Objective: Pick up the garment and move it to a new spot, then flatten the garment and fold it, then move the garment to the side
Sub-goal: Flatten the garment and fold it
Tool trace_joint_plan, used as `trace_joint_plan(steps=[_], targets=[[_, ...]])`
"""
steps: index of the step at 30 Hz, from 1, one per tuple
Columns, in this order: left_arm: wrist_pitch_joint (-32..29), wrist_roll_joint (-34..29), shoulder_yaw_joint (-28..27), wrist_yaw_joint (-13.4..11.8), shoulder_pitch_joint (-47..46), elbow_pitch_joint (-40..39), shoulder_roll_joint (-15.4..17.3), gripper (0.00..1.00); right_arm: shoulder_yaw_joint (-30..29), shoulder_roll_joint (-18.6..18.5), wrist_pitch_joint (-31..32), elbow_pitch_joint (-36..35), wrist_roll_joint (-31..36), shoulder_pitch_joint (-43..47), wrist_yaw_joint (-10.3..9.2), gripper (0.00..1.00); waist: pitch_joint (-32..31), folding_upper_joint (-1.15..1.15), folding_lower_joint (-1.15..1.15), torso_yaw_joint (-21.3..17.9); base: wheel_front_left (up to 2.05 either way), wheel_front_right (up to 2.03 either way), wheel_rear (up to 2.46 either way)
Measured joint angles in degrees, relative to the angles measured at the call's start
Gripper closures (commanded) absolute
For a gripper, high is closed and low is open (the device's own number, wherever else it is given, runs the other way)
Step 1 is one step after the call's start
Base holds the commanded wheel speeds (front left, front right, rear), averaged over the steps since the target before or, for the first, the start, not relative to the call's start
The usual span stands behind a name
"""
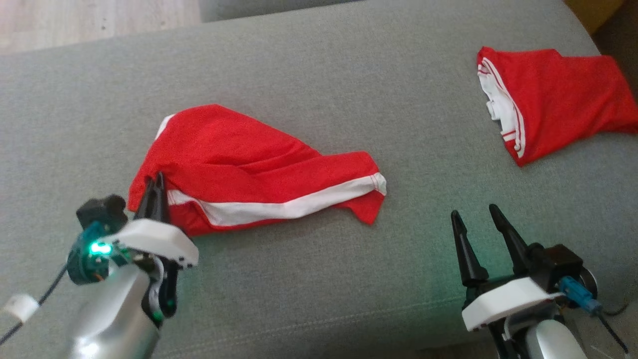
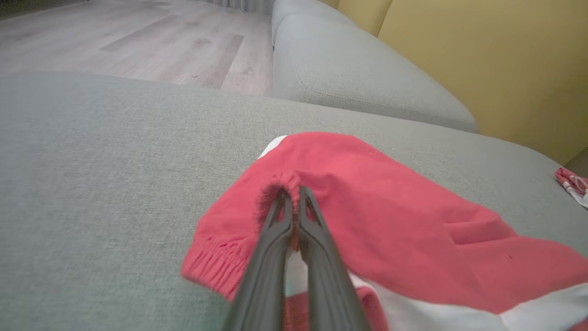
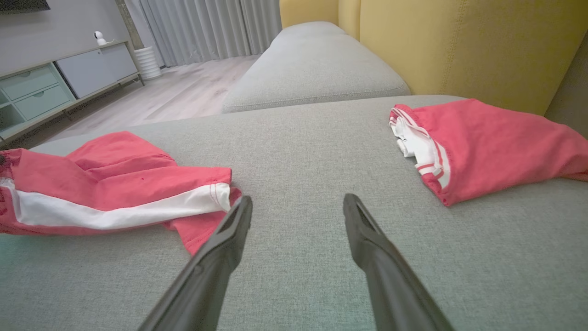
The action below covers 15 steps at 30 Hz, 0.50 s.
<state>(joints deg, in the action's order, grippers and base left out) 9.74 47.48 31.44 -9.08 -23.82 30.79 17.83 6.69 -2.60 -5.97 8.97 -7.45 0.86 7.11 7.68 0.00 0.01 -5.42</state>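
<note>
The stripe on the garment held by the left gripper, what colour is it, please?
The stripe is white on the red garment; clearest in the head view.

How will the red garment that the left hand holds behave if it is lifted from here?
Probably floppy: the red garment lies in soft folds, so it would likely hang from the left hand, which pinches its gathered edge. It looks thin, so probably light. The far corner could drag over the grey cushion.

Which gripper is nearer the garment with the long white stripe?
Left. The left gripper is shut on the garment at its left edge; the right gripper is open, short of its right corner.
</note>
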Motion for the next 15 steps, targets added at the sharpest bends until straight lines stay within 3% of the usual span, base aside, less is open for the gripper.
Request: trace_joint_plan(steps=[8, 9, 10, 11, 15], targets=[[-0.1, 0.4, 0.3, 4.4, -6.3, 15.8, -2.9, 0.97, 0.2, 0.0, 0.0, -0.1, 0.1, -0.8, 0.0, 0.0, 1.4, 0.0, 0.0, -1.3, 0.0, 0.0, 0.0], [0.0, 0.4, 0.4, 4.9, -6.5, 16.9, -3.4, 0.65, 0.2, 0.0, 0.0, -0.1, 0.1, -0.8, 0.0, 0.0, 1.2, 0.0, 0.0, -1.2, 0.0, 0.0, 0.0], [0.5, 0.4, 0.5, 5.3, -6.6, 17.9, -3.9, 0.22, 0.2, 0.0, 0.0, 0.0, 0.1, -0.8, 0.0, 0.0, 1.0, 0.0, 0.0, -1.1, 0.0, 0.0, 0.0], [0.8, 0.4, 0.7, 5.7, -6.7, 18.7, -4.2, 0.0, 0.2, 0.0, 0.0, 0.1, 0.1, -0.8, 0.0, 0.0, 0.7, 0.0, 0.0, -0.9, 0.0, 0.0, 0.0], [2.5, -0.2, 1.4, 7.4, -6.7, 20.7, -5.0, 0.0, 0.2, 0.0, -0.1, 0.5, -0.1, -0.7, 0.0, 0.0, -0.7, 0.0, 0.0, 0.0, 0.0, 0.0, 0.0]])
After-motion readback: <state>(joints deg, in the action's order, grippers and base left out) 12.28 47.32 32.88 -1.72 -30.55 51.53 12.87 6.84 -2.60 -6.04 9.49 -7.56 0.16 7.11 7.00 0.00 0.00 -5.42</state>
